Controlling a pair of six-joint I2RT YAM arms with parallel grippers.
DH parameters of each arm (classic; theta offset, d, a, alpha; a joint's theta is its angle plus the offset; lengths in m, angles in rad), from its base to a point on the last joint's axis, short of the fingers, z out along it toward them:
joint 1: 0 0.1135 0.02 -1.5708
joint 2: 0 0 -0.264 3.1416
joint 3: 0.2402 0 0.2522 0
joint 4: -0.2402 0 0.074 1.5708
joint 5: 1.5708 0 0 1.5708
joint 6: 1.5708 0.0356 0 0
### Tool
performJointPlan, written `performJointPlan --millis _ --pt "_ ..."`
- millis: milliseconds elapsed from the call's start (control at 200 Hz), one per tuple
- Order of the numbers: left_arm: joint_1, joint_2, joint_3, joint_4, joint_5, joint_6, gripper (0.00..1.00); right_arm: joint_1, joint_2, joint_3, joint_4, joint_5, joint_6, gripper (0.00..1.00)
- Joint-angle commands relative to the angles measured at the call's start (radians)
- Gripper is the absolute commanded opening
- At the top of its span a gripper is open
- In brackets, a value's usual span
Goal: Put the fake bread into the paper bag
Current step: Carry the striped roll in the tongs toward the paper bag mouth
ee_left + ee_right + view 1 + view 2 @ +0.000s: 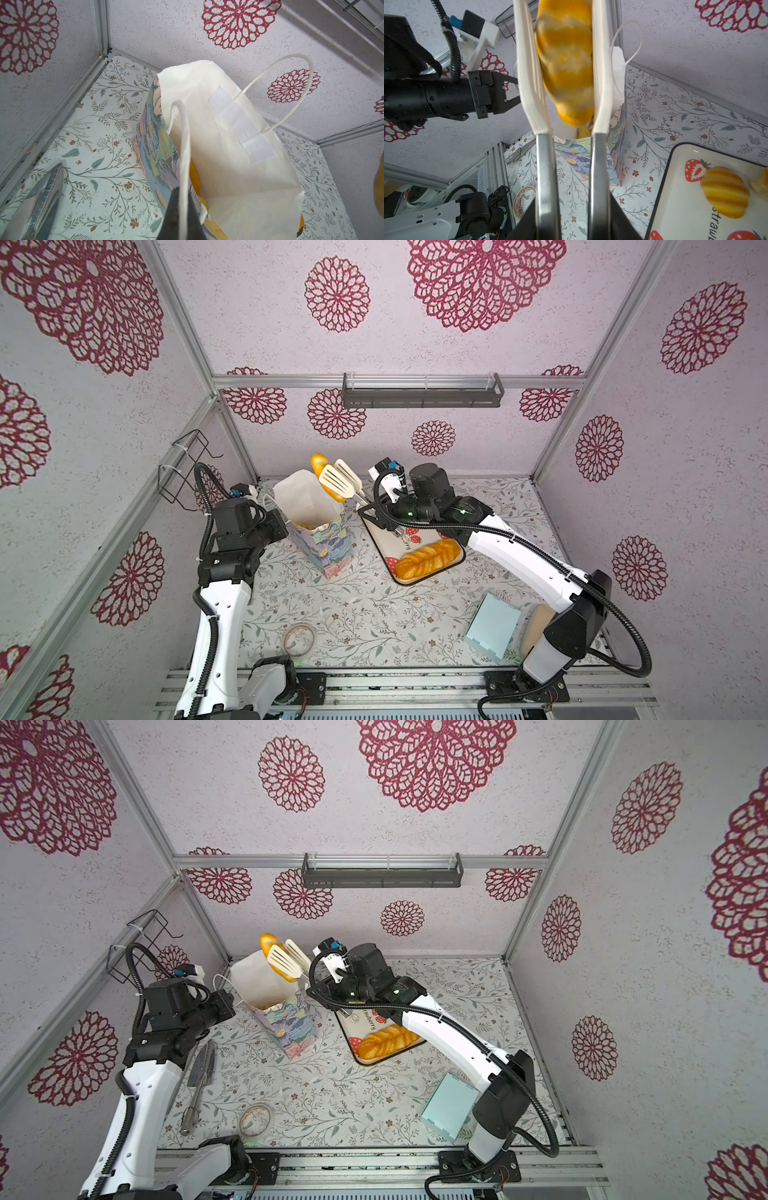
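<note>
The paper bag (320, 543) (289, 1029) (228, 166) (583, 160) stands upright with its mouth open, and orange fake bread (194, 176) lies inside it. My left gripper (279, 522) (226, 1000) (182, 207) (508, 91) is shut on the bag's near string handle (184, 145). My right gripper (372, 512) (320, 990) (572, 218) is shut on a pair of tongs (338, 481) (286, 961) (546, 176). The tongs' white heads clamp a glossy piece of fake bread (319, 464) (268, 942) (566, 68) over the bag's mouth. A braided loaf (428, 558) (388, 1040) lies on the strawberry tray (382, 539) (353, 1027) (675, 207), with a ridged bun (724, 191) beside it.
A pale blue flat box (492, 626) (449, 1106) lies at the front right. A tape roll (299, 639) (255, 1120) sits at the front left. Metal utensils (199, 1077) (41, 197) lie by the left arm. A wire rack (183, 468) hangs on the left wall.
</note>
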Motion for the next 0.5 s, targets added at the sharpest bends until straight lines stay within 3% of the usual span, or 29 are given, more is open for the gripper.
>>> performJointPlan --millis 0,495 --pt "0.008 0.001 -0.009 0.012 0.003 -0.004 0.00 0.026 0.008 0.070 0.034 -0.026 -0.031 0.40" --pt "0.008 0.000 -0.008 0.009 0.002 -0.003 0.00 0.068 0.112 0.158 -0.011 -0.013 -0.044 0.41"
